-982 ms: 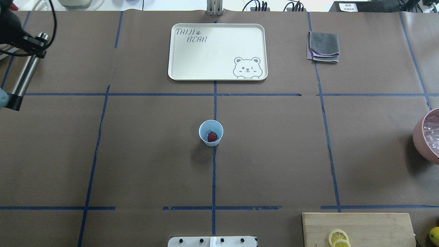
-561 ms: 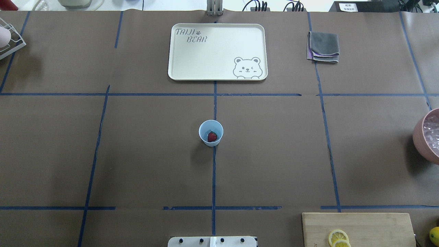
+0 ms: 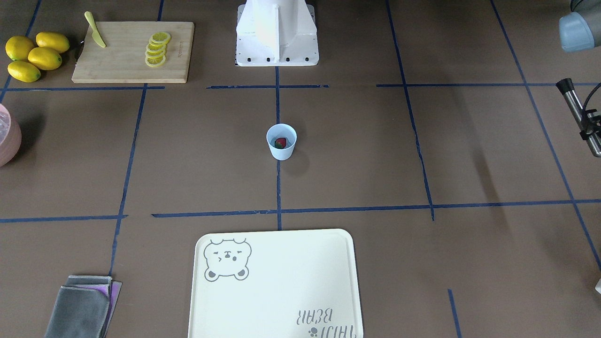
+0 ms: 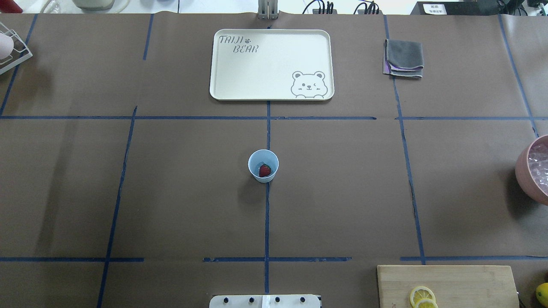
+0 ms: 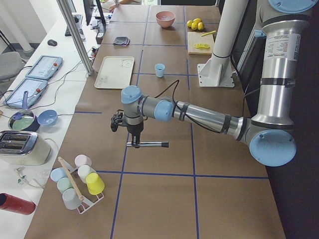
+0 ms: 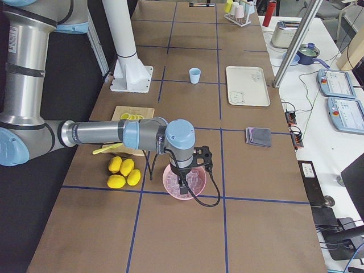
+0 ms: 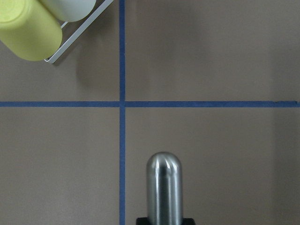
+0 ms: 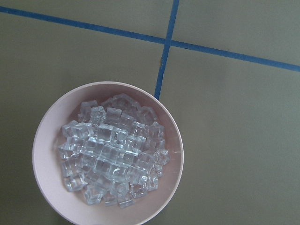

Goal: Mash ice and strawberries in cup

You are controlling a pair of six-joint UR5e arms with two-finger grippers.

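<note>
Two claws, both out at opposite ends of the table, well apart from the cup [image 4: 263, 166].

Cup: upright on the centre blue tape line [image 4: 266, 222], one strawberry [image 4: 265, 170] inside. Bare brown paper on every side of it. The tray [image 4: 222, 92] lies farther along the same line, well apart. The cutting board [image 4: 445, 278] sits at the near edge on my right, and the folded cloth [image 4: 404, 57] at the far right.

My left claw [image 5: 133, 143]: clenched on a steel rod [image 5: 149, 145], which is carried level above the paper. In the wrist view its rounded end points toward a tape crossing. The cup rack [image 5: 75, 184] is near, toward the table's end, not touching.

My right claw [image 6: 183, 181]: hangs over the pink bowl [image 8: 47, 136] by the right edge. Fingers appear only in the side view, so I cannot tell their state. The ice [image 8: 110, 152] is heaped in that bowl. Lemons [image 6: 124, 172] lie just beside it.
</note>
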